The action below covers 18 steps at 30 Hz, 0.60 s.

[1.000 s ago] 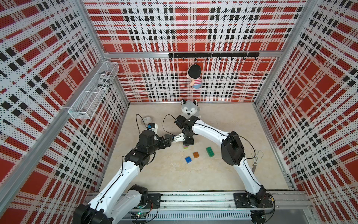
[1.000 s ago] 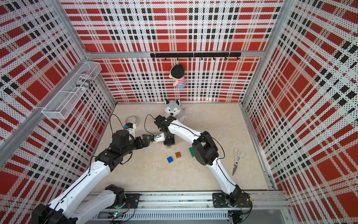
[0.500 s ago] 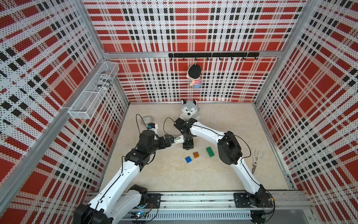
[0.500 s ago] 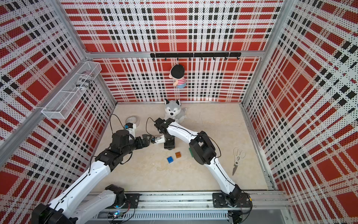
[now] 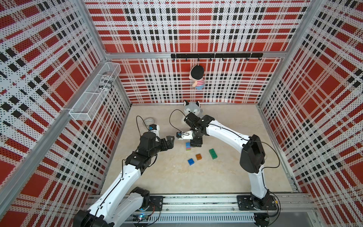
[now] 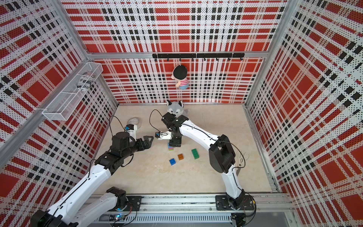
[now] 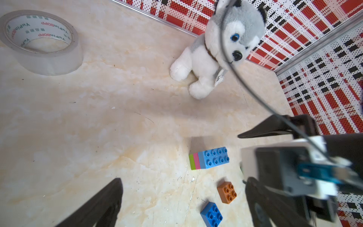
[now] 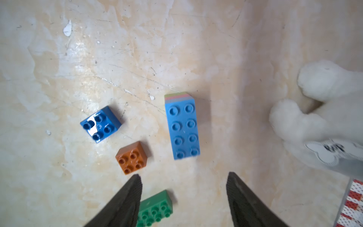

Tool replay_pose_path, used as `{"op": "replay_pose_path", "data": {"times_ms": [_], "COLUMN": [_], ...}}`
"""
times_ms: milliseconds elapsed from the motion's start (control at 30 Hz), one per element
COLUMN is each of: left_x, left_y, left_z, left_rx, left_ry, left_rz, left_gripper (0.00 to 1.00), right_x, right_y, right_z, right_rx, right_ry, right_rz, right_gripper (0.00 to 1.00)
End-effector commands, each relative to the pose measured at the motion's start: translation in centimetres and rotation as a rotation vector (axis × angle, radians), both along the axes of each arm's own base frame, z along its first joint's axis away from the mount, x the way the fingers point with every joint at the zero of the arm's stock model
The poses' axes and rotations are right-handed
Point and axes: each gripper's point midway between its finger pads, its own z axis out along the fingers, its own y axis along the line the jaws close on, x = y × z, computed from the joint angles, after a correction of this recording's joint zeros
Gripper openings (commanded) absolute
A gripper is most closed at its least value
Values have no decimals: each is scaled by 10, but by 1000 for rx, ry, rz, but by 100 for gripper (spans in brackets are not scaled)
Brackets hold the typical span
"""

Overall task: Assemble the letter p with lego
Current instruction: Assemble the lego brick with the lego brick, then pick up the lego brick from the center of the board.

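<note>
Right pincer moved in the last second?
Yes. In a top view the right pincer has shifted off the brick stack toward the dark green brick, jaws now apart.

Lego bricks — six in all. Three are joined in one stack (image 8: pixel 182 125): one light blue brick (image 7: pixel 214 158), one pink brick (image 7: pixel 196 161), one lime brick (image 7: pixel 191 162). Three lie loose: one dark blue brick (image 8: pixel 100 123), one orange brick (image 8: pixel 131 157), one dark green brick (image 8: pixel 155 208).
Tape roll (image 7: pixel 42 39): one.
Plush husky (image 7: pixel 222 49): one.
Hanging doll (image 5: pixel 197 77): one.
Wire basket (image 5: pixel 80 116): one.
Scissors (image 6: pixel 240 162): one pair.
Robot arms — two: left arm (image 5: pixel 125 176), right arm (image 5: pixel 225 135).
</note>
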Motion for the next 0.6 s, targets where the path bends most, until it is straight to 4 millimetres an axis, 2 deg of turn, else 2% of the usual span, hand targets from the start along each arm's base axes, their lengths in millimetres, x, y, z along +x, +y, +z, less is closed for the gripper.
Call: {"op": "replay_pose_path", "data": {"times_ms": [0, 100, 200, 367, 567], "left_x": [3, 3, 4, 4, 5], "left_y": [1, 1, 1, 1, 1], "left_z": [14, 14, 12, 11, 10], "left_rx": [-9, -9, -8, -6, -1], "left_ry": [-40, -39, -33, -31, -27], "left_rz": [3, 2, 1, 4, 7], "left_gripper": [98, 98, 98, 98, 99], "right_x": [-26, -44, -54, -55, -55], "right_y": [-19, -33, -35, -33, -29], "right_z": [-2, -20, -40, -65, -84], "right_rx": [-8, -42, -61, -84, -99], "right_ry": [63, 111, 166, 185, 181], "right_rz": [34, 62, 83, 92, 97], "right_gripper": [70, 69, 69, 69, 70]}}
